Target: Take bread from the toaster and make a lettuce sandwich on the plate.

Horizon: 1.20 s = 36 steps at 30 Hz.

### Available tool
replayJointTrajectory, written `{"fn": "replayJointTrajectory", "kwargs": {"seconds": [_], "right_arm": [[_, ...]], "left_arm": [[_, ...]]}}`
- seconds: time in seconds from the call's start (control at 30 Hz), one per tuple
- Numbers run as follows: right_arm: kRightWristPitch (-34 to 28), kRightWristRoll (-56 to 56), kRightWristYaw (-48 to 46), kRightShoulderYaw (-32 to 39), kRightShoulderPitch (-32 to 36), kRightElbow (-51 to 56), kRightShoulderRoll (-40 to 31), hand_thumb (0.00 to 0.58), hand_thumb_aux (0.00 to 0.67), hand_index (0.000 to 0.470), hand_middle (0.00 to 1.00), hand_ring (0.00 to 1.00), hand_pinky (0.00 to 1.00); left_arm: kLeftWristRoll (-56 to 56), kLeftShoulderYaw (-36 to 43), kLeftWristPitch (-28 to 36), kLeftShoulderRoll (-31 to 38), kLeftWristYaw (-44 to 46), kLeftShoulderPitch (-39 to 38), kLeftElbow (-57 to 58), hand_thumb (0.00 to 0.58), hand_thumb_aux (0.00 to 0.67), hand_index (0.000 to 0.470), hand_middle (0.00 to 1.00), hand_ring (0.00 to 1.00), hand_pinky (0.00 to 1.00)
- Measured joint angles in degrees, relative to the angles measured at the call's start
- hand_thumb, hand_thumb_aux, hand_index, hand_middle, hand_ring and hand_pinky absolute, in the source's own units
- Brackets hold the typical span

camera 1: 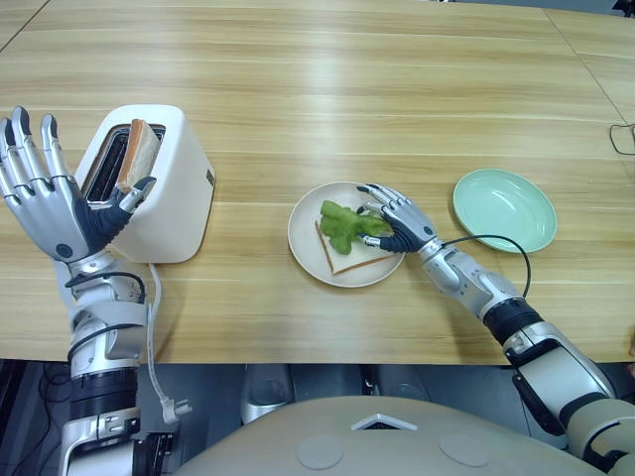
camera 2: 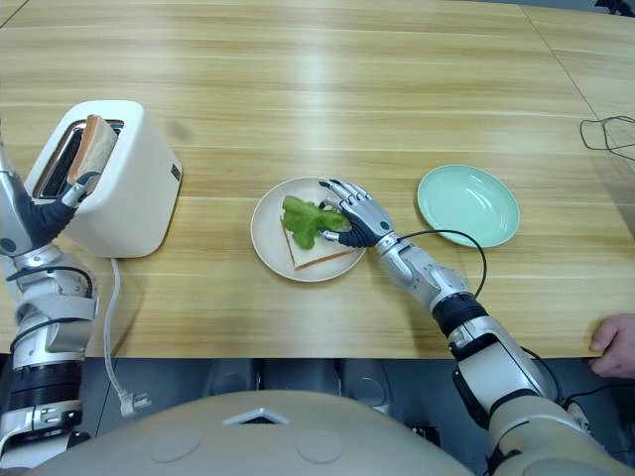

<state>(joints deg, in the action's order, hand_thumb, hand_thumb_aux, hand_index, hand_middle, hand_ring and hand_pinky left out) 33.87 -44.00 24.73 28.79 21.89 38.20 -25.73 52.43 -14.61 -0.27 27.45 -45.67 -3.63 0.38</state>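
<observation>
On the plate [camera 1: 299, 240] — right hand [camera 1: 402, 224] around lettuce [camera 1: 340, 226]

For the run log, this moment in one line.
right robot hand: open at lettuce on bread, plate | left robot hand: open by toaster | toast: in slot

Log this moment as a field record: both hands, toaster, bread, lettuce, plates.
left hand: open, raised beside the toaster, thumb near the toast slice
right hand: over the cream plate, open at the lettuce
toaster: white, on the table's left
toast slice: standing in the toaster slot
cream plate: holds a bread slice
lettuce: lying on that bread slice
green plate: right of the cream plate
</observation>
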Motion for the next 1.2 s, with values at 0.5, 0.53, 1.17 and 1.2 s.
{"fn": "replayJointTrajectory", "kwargs": {"seconds": [0.5, 0.53, 1.17, 1.2], "right_arm": [[-3.22, -2.17, -2.06, -0.23, 0.00, 1.46, -3.42, 0.000, 0.000, 0.000, 0.00, 0.00, 0.00], [-3.51, -2.17, -2.02, -0.35, -0.01, 1.46, -3.61, 0.000, 0.000, 0.000, 0.00, 0.00, 0.00], [-3.68, -2.16, 1.32, -2.26, -0.36, -1.44, -3.04, 0.000, 0.000, 0.000, 0.00, 0.00, 0.00], [-3.69, -2.16, 1.75, -2.35, -0.36, -1.44, -2.98, 0.000, 0.000, 0.000, 0.00, 0.00, 0.00]], "left_arm": [[-4.95, 4.89, 4.00, 2.49, 14.06, 2.08, 6.15, 0.005, 0.003, 0.002, 0.00, 0.00, 0.00], [-5.28, 4.93, 3.99, 2.49, 14.34, 2.09, 6.15, 0.005, 0.003, 0.002, 0.00, 0.00, 0.00], [-13.36, 2.69, -0.52, 3.96, 17.91, 1.32, 1.32, 0.580, 0.670, 0.460, 1.00, 1.00, 1.00], [-13.56, 2.66, -0.77, 3.71, 17.49, 1.13, 1.32, 0.580, 0.670, 0.460, 1.00, 1.00, 1.00]]}}
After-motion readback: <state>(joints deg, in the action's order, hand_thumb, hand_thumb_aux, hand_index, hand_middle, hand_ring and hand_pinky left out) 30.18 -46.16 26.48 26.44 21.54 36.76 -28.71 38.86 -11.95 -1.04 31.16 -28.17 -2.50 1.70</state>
